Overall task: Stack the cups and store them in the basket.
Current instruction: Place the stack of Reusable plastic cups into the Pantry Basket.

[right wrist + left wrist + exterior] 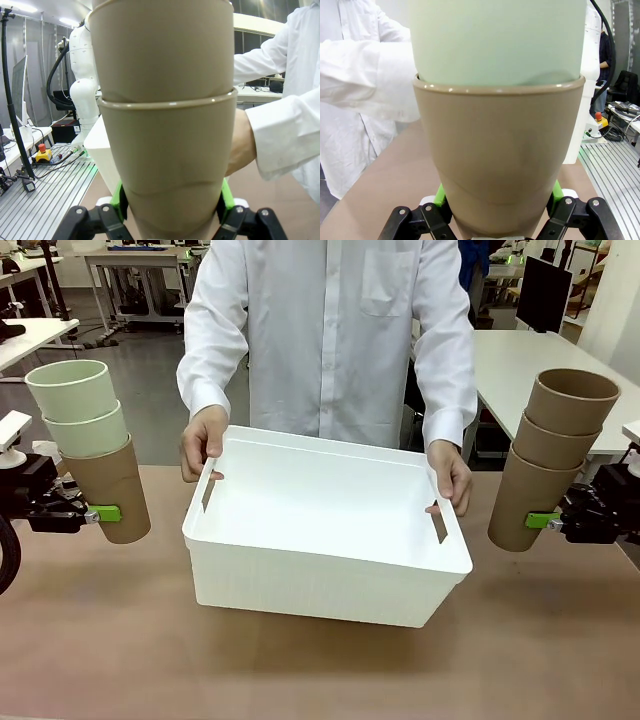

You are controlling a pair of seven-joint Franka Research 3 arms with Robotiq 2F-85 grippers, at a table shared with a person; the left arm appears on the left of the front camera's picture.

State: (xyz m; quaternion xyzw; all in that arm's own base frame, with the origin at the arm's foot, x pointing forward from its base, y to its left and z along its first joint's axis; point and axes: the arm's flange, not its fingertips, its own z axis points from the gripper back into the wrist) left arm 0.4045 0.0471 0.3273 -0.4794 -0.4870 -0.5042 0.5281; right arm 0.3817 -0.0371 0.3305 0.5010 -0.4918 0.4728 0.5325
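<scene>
Pinching the tan bottom cup [497, 150] of its mint-topped stack, the left gripper [498, 196] should carry it inward, lowering it upright into the white basket [320, 580] between both grippers, while the right gripper [172, 199] grips its all-tan stack [548, 465].

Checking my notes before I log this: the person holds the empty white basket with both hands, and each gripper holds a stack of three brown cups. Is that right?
Not quite. In the front view the stack in the left gripper is one brown cup with two mint green cups nested in it; the right gripper does hold three brown cups. The rest is right.
</scene>
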